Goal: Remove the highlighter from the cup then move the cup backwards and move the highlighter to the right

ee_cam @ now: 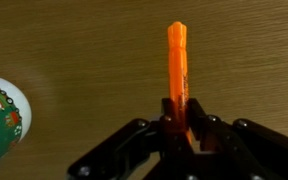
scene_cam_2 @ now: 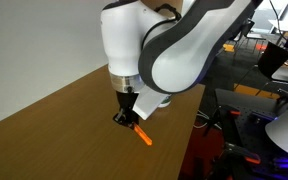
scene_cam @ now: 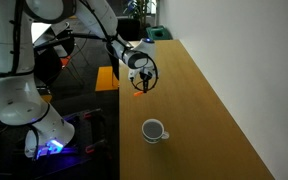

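table: brown wood grain; wall: white, along table edge; blue glow: low, off table's side

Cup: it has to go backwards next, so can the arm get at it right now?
Likely not yet: the pincer is shut on the highlighter. The cup stands in the open on the table, nothing between them.

The arm wears glossy white rounded shells with dark grey bands at the joints, a blue glow at its base, and a matte black, angular hand.
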Robot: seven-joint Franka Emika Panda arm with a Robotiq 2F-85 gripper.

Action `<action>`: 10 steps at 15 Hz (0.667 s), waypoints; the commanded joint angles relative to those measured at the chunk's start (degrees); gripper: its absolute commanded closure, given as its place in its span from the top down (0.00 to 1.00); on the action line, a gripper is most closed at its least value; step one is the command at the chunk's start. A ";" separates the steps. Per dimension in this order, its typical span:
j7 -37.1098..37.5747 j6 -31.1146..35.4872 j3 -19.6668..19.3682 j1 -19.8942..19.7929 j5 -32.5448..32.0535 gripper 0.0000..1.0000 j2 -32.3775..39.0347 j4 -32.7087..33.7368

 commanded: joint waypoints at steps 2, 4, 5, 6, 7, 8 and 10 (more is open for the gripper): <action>-2.39 -2.75 3.38 -3.86 0.05 0.05 3.41 4.52; -3.34 -3.54 4.10 -4.42 0.32 0.08 4.78 5.94; -3.51 -4.07 4.39 -4.65 0.41 0.45 5.52 6.75; -3.74 -4.73 4.58 -4.81 0.46 0.46 6.21 7.55; -4.14 -5.59 4.70 -4.92 0.56 0.51 6.96 8.65; -4.21 -6.20 4.78 -4.96 0.57 0.60 7.52 9.40; -4.13 -7.39 4.90 -5.06 0.57 0.75 8.56 10.93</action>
